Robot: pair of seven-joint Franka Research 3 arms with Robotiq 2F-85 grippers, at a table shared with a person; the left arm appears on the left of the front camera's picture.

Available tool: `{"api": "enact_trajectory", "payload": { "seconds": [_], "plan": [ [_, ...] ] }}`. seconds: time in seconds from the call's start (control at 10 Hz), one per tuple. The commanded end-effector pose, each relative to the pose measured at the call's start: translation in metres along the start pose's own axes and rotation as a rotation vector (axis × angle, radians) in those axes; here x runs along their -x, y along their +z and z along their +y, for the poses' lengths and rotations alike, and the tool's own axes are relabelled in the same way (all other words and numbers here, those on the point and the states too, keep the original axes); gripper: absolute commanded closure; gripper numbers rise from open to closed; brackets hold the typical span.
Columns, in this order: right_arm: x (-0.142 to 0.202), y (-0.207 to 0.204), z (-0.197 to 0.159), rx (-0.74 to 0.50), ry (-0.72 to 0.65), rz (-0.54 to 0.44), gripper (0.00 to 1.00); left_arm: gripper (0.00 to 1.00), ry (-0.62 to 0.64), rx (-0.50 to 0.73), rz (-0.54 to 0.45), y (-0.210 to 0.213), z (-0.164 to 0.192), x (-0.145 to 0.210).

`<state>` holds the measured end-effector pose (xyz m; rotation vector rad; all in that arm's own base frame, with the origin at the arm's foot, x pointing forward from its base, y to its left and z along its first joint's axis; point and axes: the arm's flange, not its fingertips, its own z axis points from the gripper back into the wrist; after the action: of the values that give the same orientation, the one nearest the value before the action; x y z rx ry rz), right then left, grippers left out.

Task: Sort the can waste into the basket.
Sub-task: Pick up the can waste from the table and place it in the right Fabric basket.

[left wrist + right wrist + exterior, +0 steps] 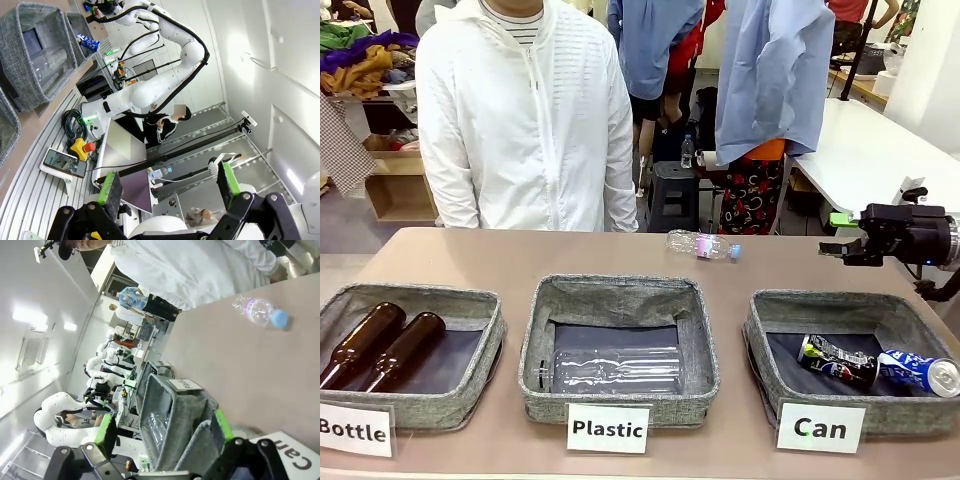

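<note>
The grey basket (775, 320) behind the white "Can" card (820, 428) stands at the table's right front. Two cans lie inside it, side by side: a black one (838, 360) and a blue one (918, 372). Above and behind that basket hovers my right gripper (837, 235), pointing left, jaws open and holding nothing. Its own view (165, 432) shows the "Can" card (300, 459) low on the right. My left gripper (169, 185) is open and empty, off the table's edge and facing the room. The blue can (88, 42) shows far off in that view.
A "Plastic" basket (620, 290) with a clear bottle stands in the middle. A "Bottle" basket (470, 300) with two brown bottles is at the left. One clear plastic bottle (702, 244) lies on the far table. A person in a white jacket (525, 120) stands beyond it.
</note>
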<state>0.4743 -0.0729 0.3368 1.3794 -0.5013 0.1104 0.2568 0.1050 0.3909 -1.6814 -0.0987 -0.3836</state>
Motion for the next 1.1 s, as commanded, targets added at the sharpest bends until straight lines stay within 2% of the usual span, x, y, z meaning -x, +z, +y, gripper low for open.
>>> {"api": "enact_trajectory", "payload": {
  "seconds": [0.0,1.0],
  "plan": [
    [-0.0013,-0.0017,0.0021,0.010,0.023,-0.013,0.00,0.00,-0.024,0.010,0.003,0.0001,-0.0019,0.0010],
    [-0.0013,-0.0017,0.0021,0.010,0.023,-0.013,0.00,0.00,-0.024,0.010,0.003,0.0001,-0.0019,0.0010]
  ]
}}
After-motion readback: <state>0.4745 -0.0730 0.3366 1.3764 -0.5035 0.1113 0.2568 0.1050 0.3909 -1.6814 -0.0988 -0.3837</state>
